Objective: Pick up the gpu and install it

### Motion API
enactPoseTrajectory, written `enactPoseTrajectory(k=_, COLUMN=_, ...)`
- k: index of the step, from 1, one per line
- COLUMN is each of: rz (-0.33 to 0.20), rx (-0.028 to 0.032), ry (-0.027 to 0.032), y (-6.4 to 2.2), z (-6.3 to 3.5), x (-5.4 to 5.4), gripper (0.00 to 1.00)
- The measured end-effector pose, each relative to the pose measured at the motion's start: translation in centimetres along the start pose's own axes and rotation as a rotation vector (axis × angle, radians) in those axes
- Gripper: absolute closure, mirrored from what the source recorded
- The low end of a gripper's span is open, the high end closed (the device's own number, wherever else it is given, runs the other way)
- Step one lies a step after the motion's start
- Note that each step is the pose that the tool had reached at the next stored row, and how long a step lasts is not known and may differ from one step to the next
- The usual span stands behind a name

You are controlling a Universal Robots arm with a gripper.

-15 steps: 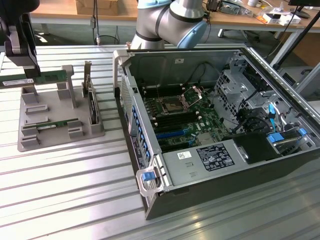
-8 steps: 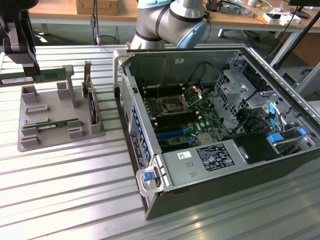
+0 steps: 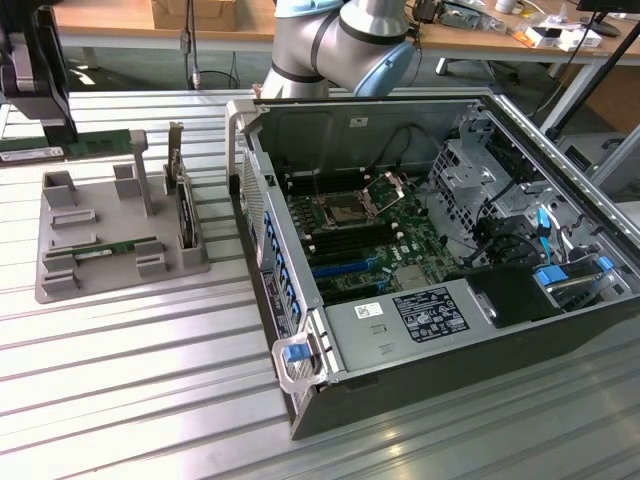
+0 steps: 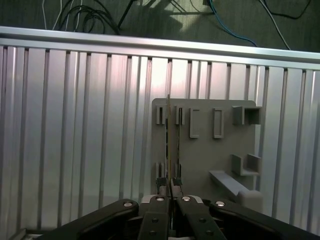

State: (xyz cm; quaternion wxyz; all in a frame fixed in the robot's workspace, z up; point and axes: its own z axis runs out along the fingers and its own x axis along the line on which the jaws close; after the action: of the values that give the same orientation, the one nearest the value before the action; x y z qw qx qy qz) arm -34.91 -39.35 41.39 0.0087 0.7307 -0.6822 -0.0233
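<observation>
The gpu point(image 3: 115, 247) was seen standing upright in the grey holder point(image 3: 95, 215), not yet lifted. The gripper point(image 4: 172, 192) was found closed above the holder, so picking and installing were judged undone

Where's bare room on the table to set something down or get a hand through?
Widest free patch: ribbed table on the camera side of the grey tray, to the exterior view's left of the open case. A narrow bare strip runs between tray and case. Crowded: the tray itself, holding the green stick and upright card, and the case interior.
</observation>
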Motion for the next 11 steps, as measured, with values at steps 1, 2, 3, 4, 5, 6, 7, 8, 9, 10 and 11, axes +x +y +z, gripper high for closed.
enactPoseTrajectory(k=1, rz=0.0, rx=0.0001, ry=0.0, y=0.01, z=-0.11, x=0.0, gripper=0.88)
enactPoseTrajectory(k=2, rz=0.0, rx=0.0001, ry=0.0, y=0.01, z=-0.17, x=0.0, gripper=0.88)
enactPoseTrajectory(k=3, rz=0.0, rx=0.0001, ry=0.0, y=0.01, z=-0.22, x=0.0, gripper=0.88)
enactPoseTrajectory(k=4, rz=0.0, rx=0.0001, ry=0.0, y=0.01, z=-0.29, x=0.0, gripper=0.88)
enactPoseTrajectory(k=5, rz=0.0, rx=0.0, ry=0.0, y=0.02, z=-0.44, x=0.0, gripper=0.88)
enactPoseTrajectory(k=6, rz=0.0, rx=0.0001, ry=-0.0001, y=0.02, z=-0.55, x=0.0, gripper=0.88)
enactPoseTrajectory(k=7, rz=0.0, rx=0.0001, ry=-0.0001, y=0.03, z=-0.64, x=0.0, gripper=0.88)
enactPoseTrajectory(k=8, rz=0.0, rx=0.0, ry=0.0, y=0.04, z=-0.82, x=0.0, gripper=0.88)
enactPoseTrajectory(k=9, rz=0.0, rx=0.0, ry=0.0, y=0.04, z=-0.96, x=0.0, gripper=0.88)
enactPoseTrajectory(k=10, rz=0.0, rx=0.0001, ry=0.0, y=0.05, z=-1.1, x=0.0, gripper=0.88)
enactPoseTrajectory(k=11, rz=0.0, rx=0.0, ry=0.0, y=0.05, z=-1.23, x=0.0, gripper=0.88)
